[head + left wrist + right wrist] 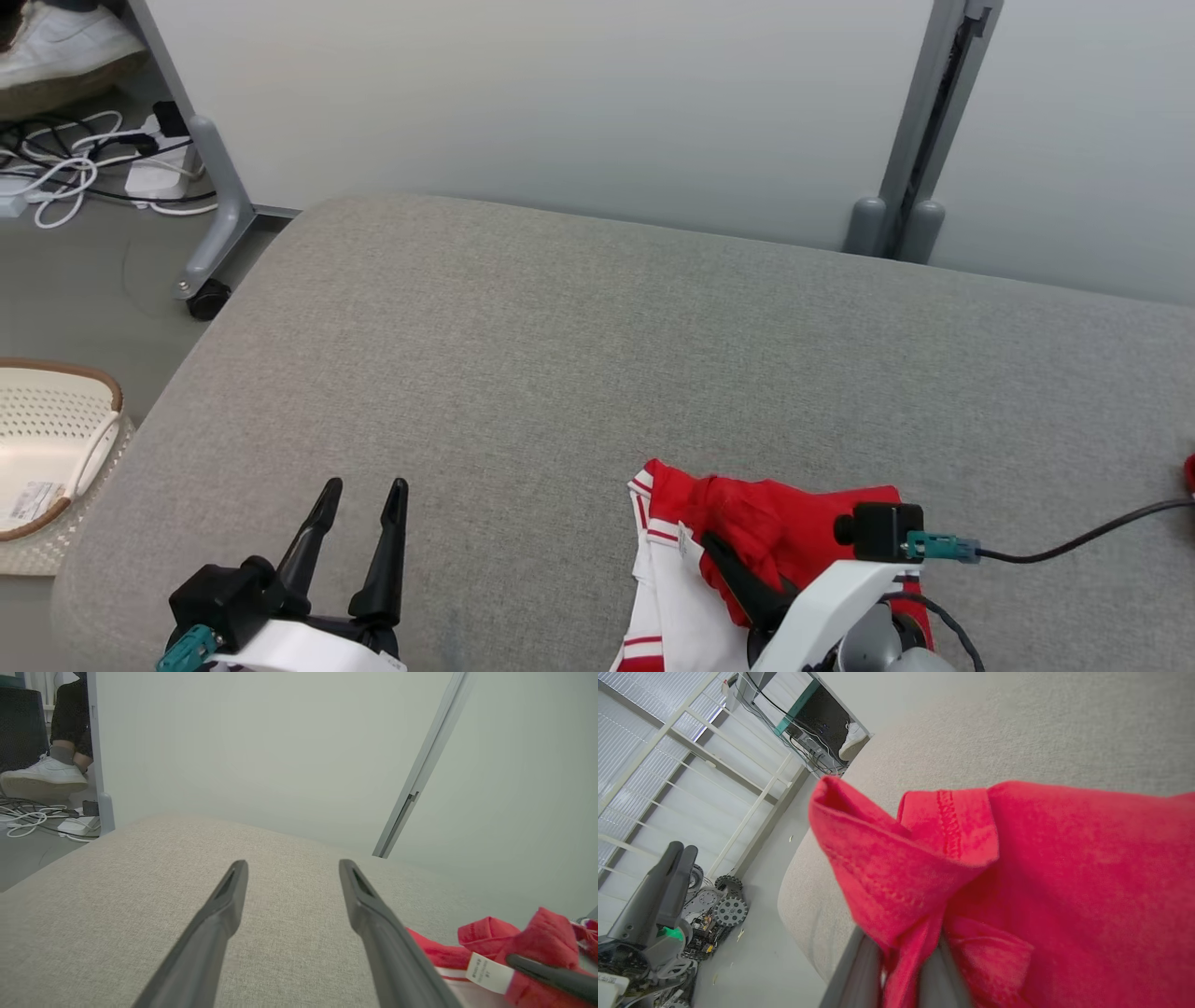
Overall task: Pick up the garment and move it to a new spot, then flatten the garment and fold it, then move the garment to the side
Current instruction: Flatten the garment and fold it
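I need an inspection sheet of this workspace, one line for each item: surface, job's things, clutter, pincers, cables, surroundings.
surface: grey fabric cushion with rounded corners.
job's things: red and white garment, bunched at the near right.
clutter: red bit at the cushion's right edge, cut off by the view; cannot tell what it is.
pincers: left pincer open, over bare cushion; right pincer shut on the garment.
cables: black cable runs from the right wrist across the cushion; cords and power strip on the floor.
surroundings: pale partition; basket on the floor at left; a person's shoe.
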